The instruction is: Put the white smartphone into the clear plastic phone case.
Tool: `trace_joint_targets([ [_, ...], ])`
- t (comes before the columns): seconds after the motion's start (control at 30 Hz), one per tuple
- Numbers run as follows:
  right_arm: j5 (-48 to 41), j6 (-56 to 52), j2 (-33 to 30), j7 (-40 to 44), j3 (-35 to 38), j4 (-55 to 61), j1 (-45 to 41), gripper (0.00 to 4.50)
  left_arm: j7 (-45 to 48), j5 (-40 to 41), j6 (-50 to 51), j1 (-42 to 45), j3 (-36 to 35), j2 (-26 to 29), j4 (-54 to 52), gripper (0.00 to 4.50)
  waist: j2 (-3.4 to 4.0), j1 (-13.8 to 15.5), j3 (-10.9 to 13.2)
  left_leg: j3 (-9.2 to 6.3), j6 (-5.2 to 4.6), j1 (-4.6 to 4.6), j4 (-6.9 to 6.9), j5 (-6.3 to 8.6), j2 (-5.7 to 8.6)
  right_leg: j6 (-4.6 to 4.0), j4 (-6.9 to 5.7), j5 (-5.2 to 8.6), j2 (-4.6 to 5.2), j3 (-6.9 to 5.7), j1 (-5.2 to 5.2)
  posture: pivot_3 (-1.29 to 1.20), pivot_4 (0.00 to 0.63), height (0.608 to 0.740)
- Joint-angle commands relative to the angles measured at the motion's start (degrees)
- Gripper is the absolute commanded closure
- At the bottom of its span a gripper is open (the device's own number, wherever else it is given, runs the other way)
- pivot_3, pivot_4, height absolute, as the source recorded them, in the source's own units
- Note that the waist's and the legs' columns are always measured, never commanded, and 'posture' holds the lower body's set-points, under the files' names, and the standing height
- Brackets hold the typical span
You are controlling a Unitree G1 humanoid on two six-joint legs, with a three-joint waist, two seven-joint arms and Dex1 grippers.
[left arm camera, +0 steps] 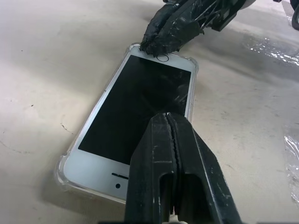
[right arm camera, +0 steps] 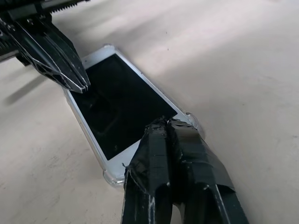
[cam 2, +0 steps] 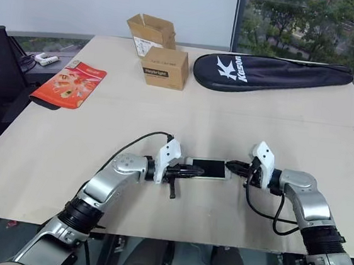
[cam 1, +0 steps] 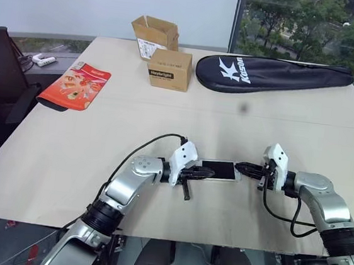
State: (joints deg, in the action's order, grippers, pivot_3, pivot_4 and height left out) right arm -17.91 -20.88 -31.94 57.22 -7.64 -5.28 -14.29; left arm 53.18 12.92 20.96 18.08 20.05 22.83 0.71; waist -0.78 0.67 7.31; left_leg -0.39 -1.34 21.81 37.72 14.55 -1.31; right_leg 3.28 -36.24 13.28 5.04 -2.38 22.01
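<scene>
The white smartphone (cam 1: 219,170) lies flat on the table, dark screen up, between my two hands. It sits inside the clear plastic phone case (left arm camera: 62,171), whose rim and bumper corners show all round it. My left gripper (left arm camera: 167,117) is shut, its tip resting over the screen near the phone's left end. My right gripper (right arm camera: 161,124) is shut too, its taped tip on the phone's right end by the home button. Neither gripper holds anything.
At the back of the table (cam 1: 48,157) stand two cardboard boxes (cam 1: 170,68) and a long black racket bag (cam 1: 272,75). A red packet (cam 1: 75,84) lies at the back left. Crinkled clear plastic (left arm camera: 273,46) lies on the near side of the phone.
</scene>
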Motion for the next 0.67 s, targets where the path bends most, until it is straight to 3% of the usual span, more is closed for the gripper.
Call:
trace_joint_targets([
  [0.03, 2.6, 0.8, 0.2, -0.1, -2.2, -2.1, 3.3, 4.45, -1.5, -0.2, 1.0, -2.3, -1.4, 0.0, 1.4, 4.5, -0.04, 0.0, 0.0, 0.0, 0.0, 0.0, -0.05, 0.0, 0.0, 0.0, 0.04, 0.0, 0.0, 0.0, 0.0, 0.0, 0.15, 0.732],
  [0.1, -0.3, 4.9, 0.9, 1.7, 0.6, -0.6, 4.1, 4.45, -2.3, 2.5, 0.7, -2.9, -4.6, -0.9, -1.1, 4.5, -0.01, 0.0, 0.1, -0.01, 0.0, 0.01, -0.27, 0.0, 0.0, 0.0, 0.23, 0.0, 0.0, 0.0, 0.02, 0.0, 0.15, 0.732],
  [0.2, -6.3, 3.7, 0.1, 4.1, 5.5, 3.6, 5.9, 3.71, -2.6, 5.5, -0.1, -4.9, -9.3, 0.3, -7.1, 4.5, 0.13, 0.0, 0.5, -0.01, -0.01, 0.29, -0.4, -0.01, 0.01, 0.01, 0.31, -0.01, -0.04, -0.01, 0.25, 0.0, 0.15, 0.732],
  [0.23, -7.6, 3.3, -0.7, 5.0, 6.7, 4.6, 6.5, 3.22, -2.9, 6.6, 0.7, -5.7, -11.0, 1.0, -9.1, 4.5, 0.23, 0.0, 0.6, -0.01, -0.02, 0.62, -0.41, -0.02, 0.02, -0.18, 0.31, -0.14, -0.07, 0.0, 0.57, 0.0, 0.15, 0.732],
  [0.33, -10.5, 4.3, -3.6, 7.8, 11.3, 4.9, 7.8, 1.78, -1.8, 9.4, 1.1, -9.8, -17.0, 5.4, -13.0, 3.6, 0.41, 0.1, 1.2, 0.01, -0.02, 1.14, -0.4, -0.04, 0.08, -0.04, 0.3, -0.34, -0.11, 0.02, 1.01, 0.0, 0.15, 0.732],
  [0.47, -10.9, 7.6, -8.3, 11.9, 15.8, 0.4, 7.8, 0.01, 1.3, 8.8, -2.8, -16.6, -22.7, 12.4, -12.9, 1.83, 0.49, 0.0, 1.7, 0.11, -0.1, 1.25, -0.52, 0.03, 0.26, -0.04, 0.38, -0.31, -0.12, 0.13, 1.22, 0.0, 0.15, 0.732],
  [0.5, -10.7, 8.3, -9.0, 12.8, 16.3, -0.8, 7.8, 0.01, 2.0, 9.1, -3.5, -17.8, -23.4, 13.4, -12.7, 1.83, 0.46, 0.1, 1.9, 0.1, -0.11, 1.26, -0.53, 0.03, 0.26, -0.04, 0.39, -0.31, -0.12, 0.13, 1.22, 0.0, 0.15, 0.732],
  [0.53, -10.2, 9.6, -10.1, 14.2, 16.8, -2.8, 7.6, 0.0, 3.0, 9.2, -4.5, -19.3, -24.6, 14.6, -12.7, 1.09, 0.44, 0.1, 2.0, 0.1, -0.11, 1.3, -0.52, 0.03, 0.27, -0.05, 0.39, -0.29, -0.12, 0.13, 1.28, 0.0, 0.15, 0.732],
  [0.6, -9.4, 11.7, -11.3, 16.0, 17.3, -5.7, 7.2, 0.0, 3.6, 8.9, -6.2, -21.0, -26.0, 16.0, -12.6, 0.3, 0.41, 0.2, 2.1, 0.11, -0.11, 1.35, -0.52, 0.03, 0.27, -0.23, 0.39, -0.18, -0.13, 0.12, 1.31, 0.0, 0.15, 0.732],
  [0.63, -8.6, 13.5, -12.0, 17.0, 17.2, -7.3, 6.9, 0.0, 4.2, 8.3, -7.4, -21.8, -26.4, 16.9, -12.4, 0.02, 0.4, 0.2, 2.2, 0.12, -0.11, 1.37, -0.5, 0.03, 0.27, -0.24, 0.39, -0.18, -0.13, 0.13, 1.33, 0.0, 0.15, 0.732],
  [0.67, -8.1, 14.9, -12.3, 17.5, 17.2, -8.6, 6.6, 0.0, 4.3, 7.4, -8.9, -22.3, -26.4, 17.5, -12.0, 0.02, 0.4, 0.2, 2.2, 0.14, -0.11, 1.39, -0.48, 0.03, 0.27, -0.25, 0.38, -0.19, -0.13, 0.13, 1.34, 0.0, 0.15, 0.732],
])
